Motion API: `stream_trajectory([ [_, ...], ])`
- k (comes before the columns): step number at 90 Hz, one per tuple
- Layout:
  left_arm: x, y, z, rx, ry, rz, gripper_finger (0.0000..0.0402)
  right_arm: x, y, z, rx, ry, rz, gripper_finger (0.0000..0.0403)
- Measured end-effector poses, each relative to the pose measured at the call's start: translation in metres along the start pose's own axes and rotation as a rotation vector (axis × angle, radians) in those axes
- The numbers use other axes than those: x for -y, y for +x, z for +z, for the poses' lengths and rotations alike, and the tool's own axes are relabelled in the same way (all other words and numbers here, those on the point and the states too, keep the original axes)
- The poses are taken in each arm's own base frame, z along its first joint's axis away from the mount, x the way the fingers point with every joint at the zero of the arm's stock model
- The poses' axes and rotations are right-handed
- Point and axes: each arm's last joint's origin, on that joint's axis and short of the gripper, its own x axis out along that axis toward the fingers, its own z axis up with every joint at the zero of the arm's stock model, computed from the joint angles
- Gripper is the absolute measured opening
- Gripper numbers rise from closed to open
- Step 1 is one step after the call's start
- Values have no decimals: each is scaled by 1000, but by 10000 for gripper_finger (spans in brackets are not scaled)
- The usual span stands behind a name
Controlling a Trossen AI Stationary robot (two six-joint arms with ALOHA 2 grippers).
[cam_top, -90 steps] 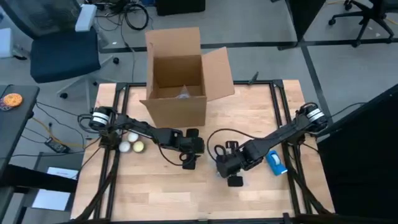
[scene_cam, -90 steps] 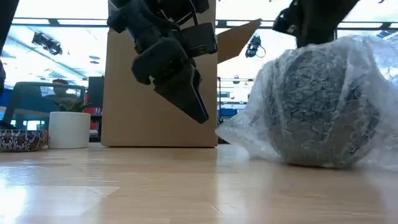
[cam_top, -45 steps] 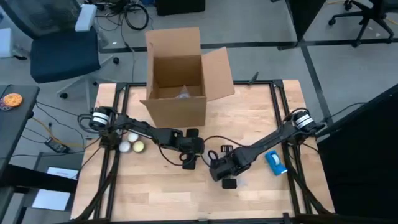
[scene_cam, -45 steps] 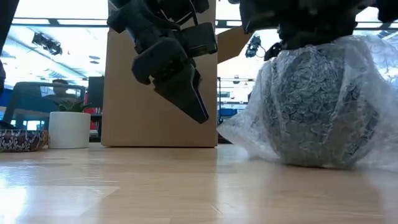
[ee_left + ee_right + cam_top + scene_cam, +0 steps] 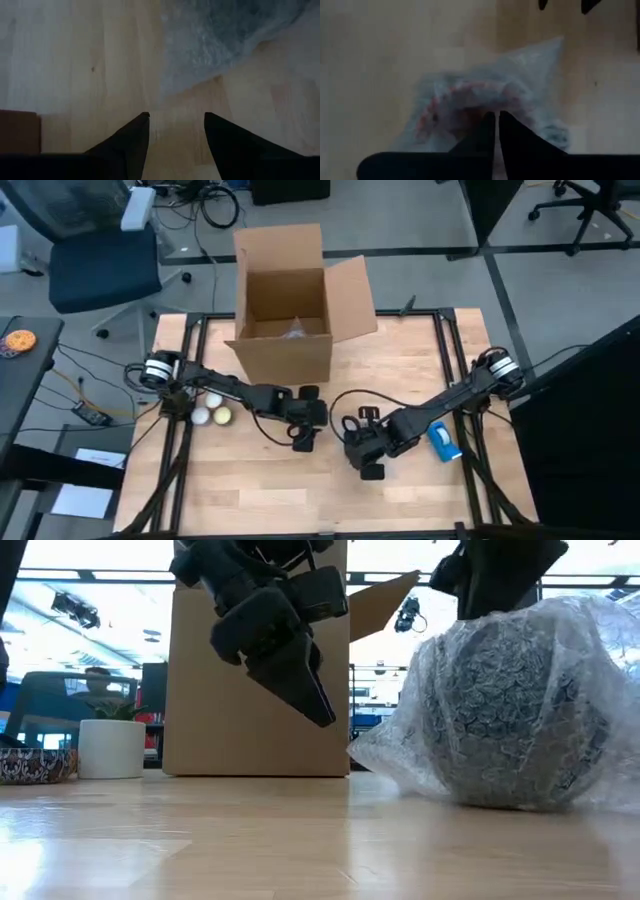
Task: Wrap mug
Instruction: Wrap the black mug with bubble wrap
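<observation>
The mug (image 5: pixel 451 98) shows as a round, grey, scaly and partly reddish shape inside a bundle of clear bubble wrap (image 5: pixel 510 710), which lies on the wooden table near its middle front. My right gripper (image 5: pixel 497 118) stands over the bundle's top, pointing down, its fingers shut. My left gripper (image 5: pixel 175 120) hangs open just left of the bundle, above the bare table, tilted down toward the wrap's spread edge (image 5: pixel 220 45). It touches nothing. My right gripper comes at the bundle's top (image 5: pixel 485 102) from above with its shut fingertips. In the low view it meets the wrap's upper surface (image 5: pixel 500 618). I cannot tell whether a layer of film sits between the fingers. The bundle rests on the table.
An open cardboard box (image 5: pixel 285 310) stands at the table's far side. Three small balls (image 5: pixel 212 410) lie at the left by the left arm. A blue object (image 5: pixel 445 440) lies at the right. A white pot (image 5: pixel 110 748) stands on the table.
My right gripper has swung toward the table's left over the bundle and then come back toward the right, still above the wrap. The bundle has stayed in place on the table.
</observation>
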Motion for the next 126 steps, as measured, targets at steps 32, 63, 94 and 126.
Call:
stream_trajectory([
  [32, -1, -6, 3, -54, 6, 0, 172, -15, 53, -2, -122, -29, 32, 0],
  [63, -1, -10, 7, -79, 6, 8, 172, -7, -10, 7, -82, -8, -31, 0],
  [94, -1, -10, 6, -86, -38, 9, 173, -4, 22, -14, -169, 29, -113, 0],
  [126, -2, -10, 6, -86, -37, 43, 173, -7, 23, -11, -160, 41, -76, 0],
])
